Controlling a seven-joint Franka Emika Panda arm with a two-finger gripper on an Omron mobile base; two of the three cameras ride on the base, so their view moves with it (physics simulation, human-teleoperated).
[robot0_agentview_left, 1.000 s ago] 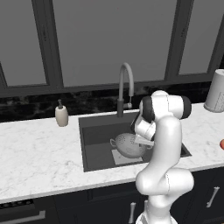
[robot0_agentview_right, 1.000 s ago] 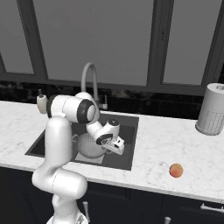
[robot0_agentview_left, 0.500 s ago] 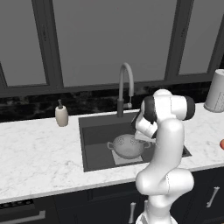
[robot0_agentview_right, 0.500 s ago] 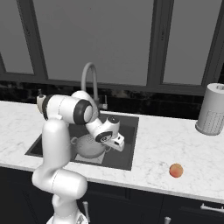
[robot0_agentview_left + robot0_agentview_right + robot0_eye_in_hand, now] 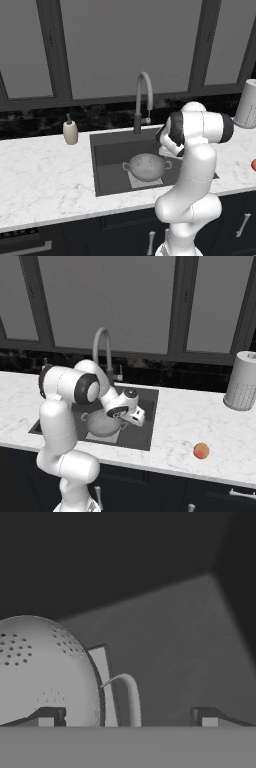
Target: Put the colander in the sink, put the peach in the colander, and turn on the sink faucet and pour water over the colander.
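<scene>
Since a second ago, the gripper (image 5: 127, 714) lets go: jaws now spread wide, colander (image 5: 146, 166) sitting in the sink (image 5: 105, 150), its loop handle between my jaws. First step looks done; the peach (image 5: 201, 451) waits on the counter, well off to the side.

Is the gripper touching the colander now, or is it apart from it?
Apart. In the hand view the open gripper has its fingertips spread wide, with the colander's loop handle standing free between them.

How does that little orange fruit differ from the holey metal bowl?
The peach is small, smooth and red-orange; the colander is much larger, grey and full of small holes. The peach lies on the white counter, right of the sink; the colander sits down inside the sink. The colander has loop handles; the peach has none. Both are round.
</scene>
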